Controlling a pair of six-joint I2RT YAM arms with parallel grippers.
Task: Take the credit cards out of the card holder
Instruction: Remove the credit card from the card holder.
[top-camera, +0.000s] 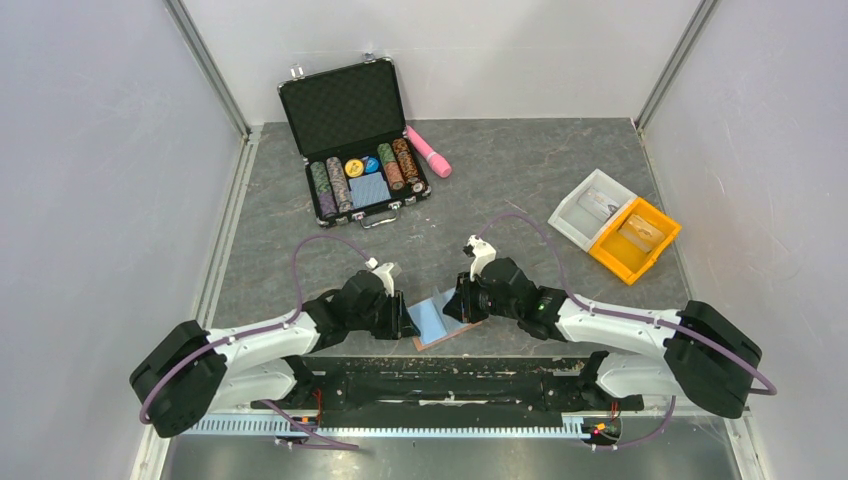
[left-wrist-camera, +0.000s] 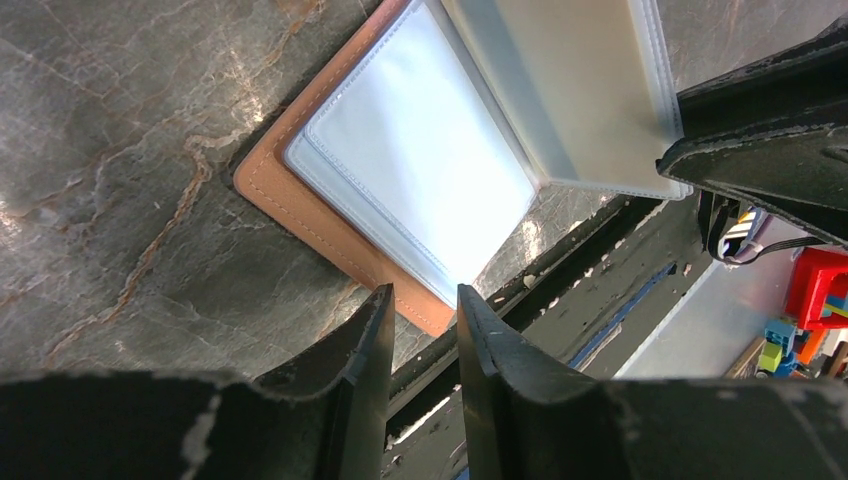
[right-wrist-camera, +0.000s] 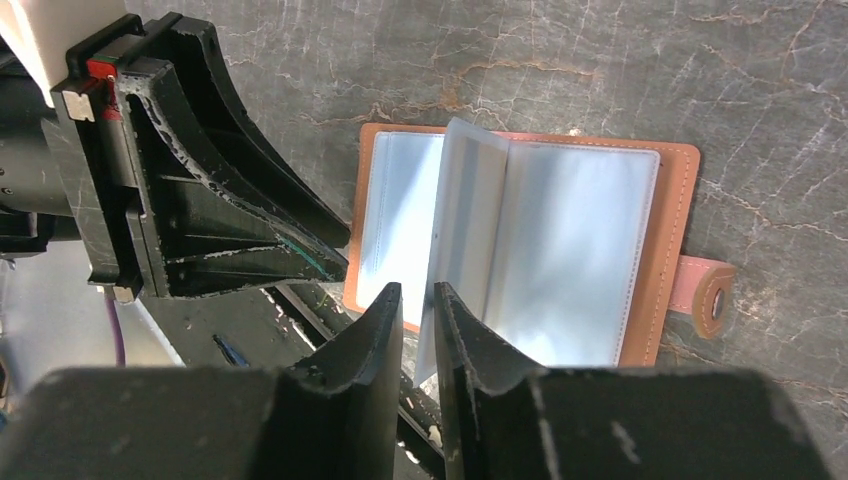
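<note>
Top view: card holder (top-camera: 436, 318) sides hidden under left gripper (top-camera: 411, 322) and right gripper (top-camera: 457, 303). Left wrist view: holder cut by top edge. Raised sleeve (right-wrist-camera: 462, 230): contents lost in glare; whether right gripper pinches it, unclear.

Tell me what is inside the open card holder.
Translucent plastic sleeves fill the card holder; the exposed pages show no card. One leaf stands upright, so the sleeves behind it and any stacked underneath are hidden.
</note>
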